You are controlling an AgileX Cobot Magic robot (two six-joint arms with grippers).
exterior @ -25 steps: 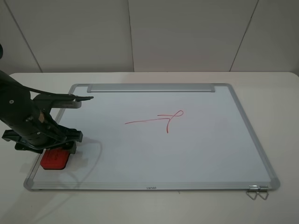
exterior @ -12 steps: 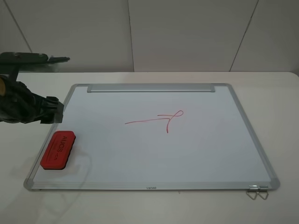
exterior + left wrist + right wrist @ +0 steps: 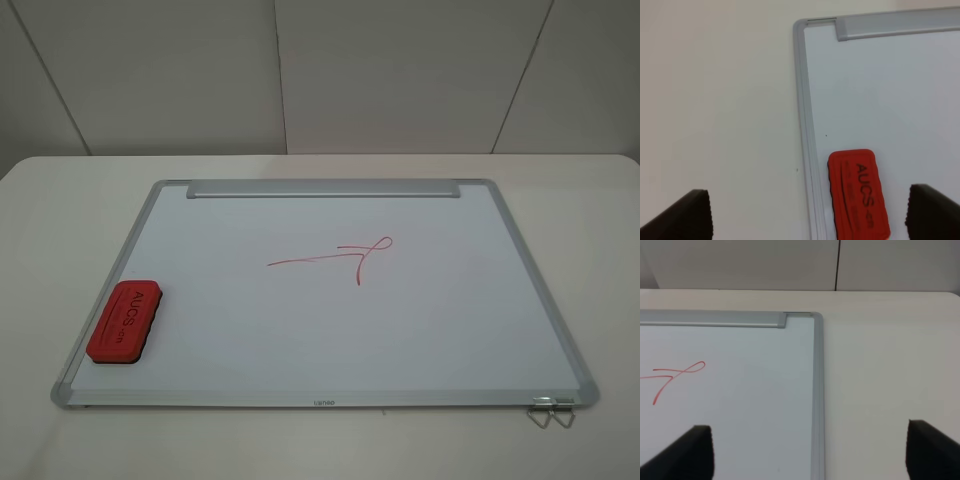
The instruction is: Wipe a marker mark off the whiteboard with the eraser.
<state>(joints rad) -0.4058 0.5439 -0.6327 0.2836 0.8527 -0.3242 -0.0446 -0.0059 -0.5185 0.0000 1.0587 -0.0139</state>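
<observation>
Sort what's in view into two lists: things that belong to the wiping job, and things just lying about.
Belongs to the job:
- eraser, lying on the board's near left corner
- whiteboard
- red line ending in a loop, mid-board
- open left gripper, drawn back to the left

Lying about:
- metal clip at the board's near right corner

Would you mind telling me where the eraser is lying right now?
In the exterior high view the eraser lies flat on the whiteboard, at its near left corner beside the left frame edge, well away from the red line.
</observation>
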